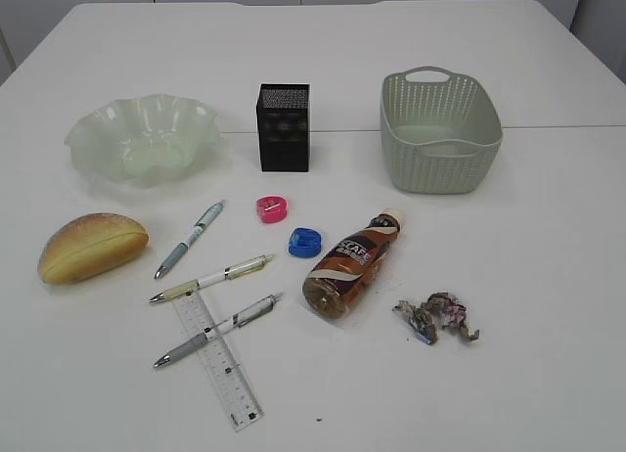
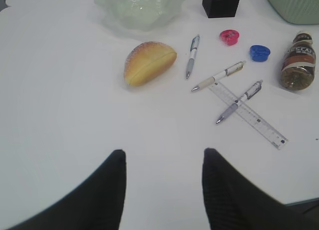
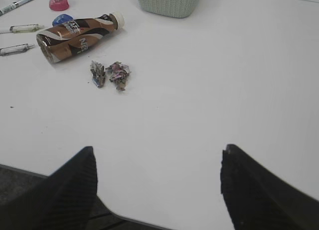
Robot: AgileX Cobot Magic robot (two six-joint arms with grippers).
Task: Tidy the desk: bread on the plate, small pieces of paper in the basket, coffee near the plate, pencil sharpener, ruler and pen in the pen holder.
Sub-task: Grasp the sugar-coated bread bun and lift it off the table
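Nothing has been tidied yet, and most of the trouble will come from how the things lie. The bread roll [image 1: 93, 247] sits on the bare table just in front of the frilled glass plate [image 1: 143, 137], soft and rounded, so a hard pinch could dent it or let it squirt free. The coffee bottle [image 1: 350, 264] lies on its side, cap toward the basket [image 1: 440, 129]; it looks apt to roll if nudged, and must be stood up near the plate, well across the table. Beside its base the crumpled paper scraps [image 1: 437, 318] are light and in more than one piece, so bits may be left behind or scattered. The clear ruler [image 1: 218, 359] lies flat with one pen [image 1: 217, 330] across it and another pen [image 1: 210, 279] at its top end; a third pen [image 1: 189, 239] lies further up, and lifting any of them may drag a neighbour. The pink sharpener [image 1: 273, 210] and blue sharpener [image 1: 305, 242] are small and low, easy to miss. The black pen holder [image 1: 284, 127] is narrow and could tip if struck. The left gripper [image 2: 164, 160] and right gripper [image 3: 159, 158] both hang with fingers apart, holding nothing, over bare table near its front edge.
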